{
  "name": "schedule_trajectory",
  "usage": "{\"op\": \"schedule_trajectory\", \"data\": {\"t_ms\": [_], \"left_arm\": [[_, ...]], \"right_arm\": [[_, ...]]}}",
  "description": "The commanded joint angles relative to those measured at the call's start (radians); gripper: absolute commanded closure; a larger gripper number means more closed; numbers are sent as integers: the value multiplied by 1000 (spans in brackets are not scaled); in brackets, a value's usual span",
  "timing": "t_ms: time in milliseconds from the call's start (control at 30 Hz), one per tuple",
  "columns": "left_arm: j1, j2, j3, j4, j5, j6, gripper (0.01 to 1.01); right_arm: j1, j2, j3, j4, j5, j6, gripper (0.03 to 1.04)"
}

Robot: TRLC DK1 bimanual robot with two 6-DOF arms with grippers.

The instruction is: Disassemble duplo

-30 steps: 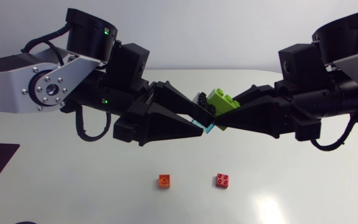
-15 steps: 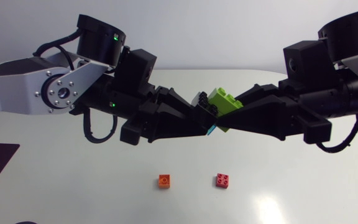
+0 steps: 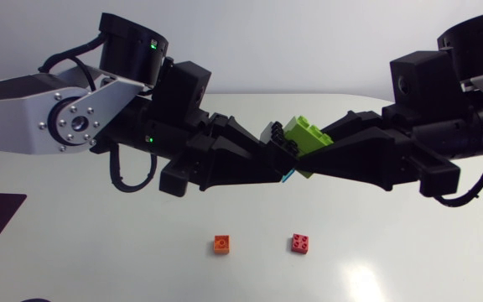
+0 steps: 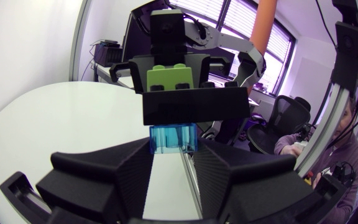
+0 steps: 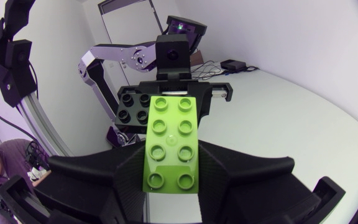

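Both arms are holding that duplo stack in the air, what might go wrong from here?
1. The black brick, next to the lime green brick in the right gripper and the translucent blue brick in the left gripper, is pressed onto the green one, but may come off it when they pull apart.
2. The grippers nearly touch and might collide.

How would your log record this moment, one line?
left pincer: shut on blue brick | right pincer: shut on green brick | table: orange brick, red brick
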Motion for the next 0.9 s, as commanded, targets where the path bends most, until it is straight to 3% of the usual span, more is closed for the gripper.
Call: {"op": "schedule_trajectory", "data": {"t_ms": [0,433,633,700,867], "left_arm": [[-34,-45,-12,5,20,33,770],[-108,-110,-133,-89,-134,240,770],[70,8,-93,-95,-272,283,767],[124,111,-34,-170,-321,329,767],[147,289,0,-188,-520,380,766]], "right_arm": [[9,4,-3,-4,-7,19,890],[-63,60,42,-47,-94,16,890],[-138,-8,40,-46,-64,8,890],[-135,-16,36,-49,-33,0,890],[-115,-16,8,-90,22,-64,890]]}}
